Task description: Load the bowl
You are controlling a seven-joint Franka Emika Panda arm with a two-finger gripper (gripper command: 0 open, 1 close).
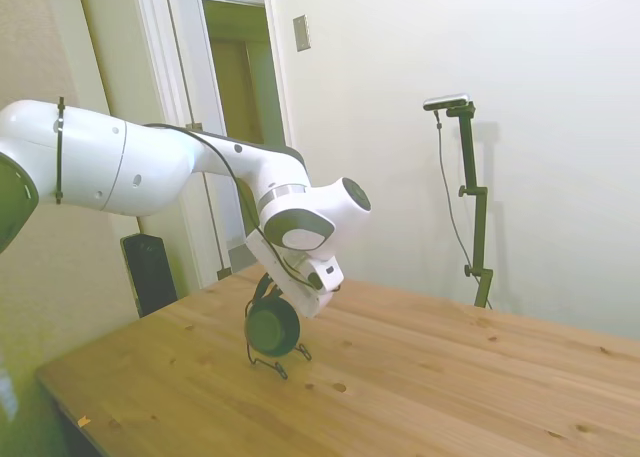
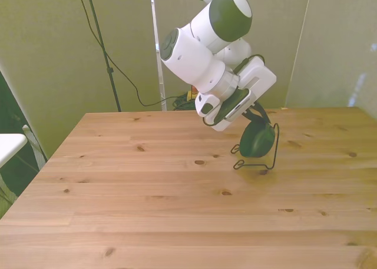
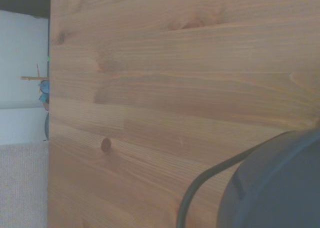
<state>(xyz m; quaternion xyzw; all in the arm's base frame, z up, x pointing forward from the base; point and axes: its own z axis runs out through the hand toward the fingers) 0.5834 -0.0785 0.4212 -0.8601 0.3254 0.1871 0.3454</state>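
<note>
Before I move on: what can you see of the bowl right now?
The bowl is small, round, dark green and matte. It stands on edge, its flat base facing the side camera, in the thin black wire rack on the wooden table. The pincer is right at its upper rim; whether it grips is hidden. In the wrist view only a blurred dark edge shows beside a wire loop.

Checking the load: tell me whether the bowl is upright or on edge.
On edge: the bowl shows a round face sideways, within the wire rack.
</note>
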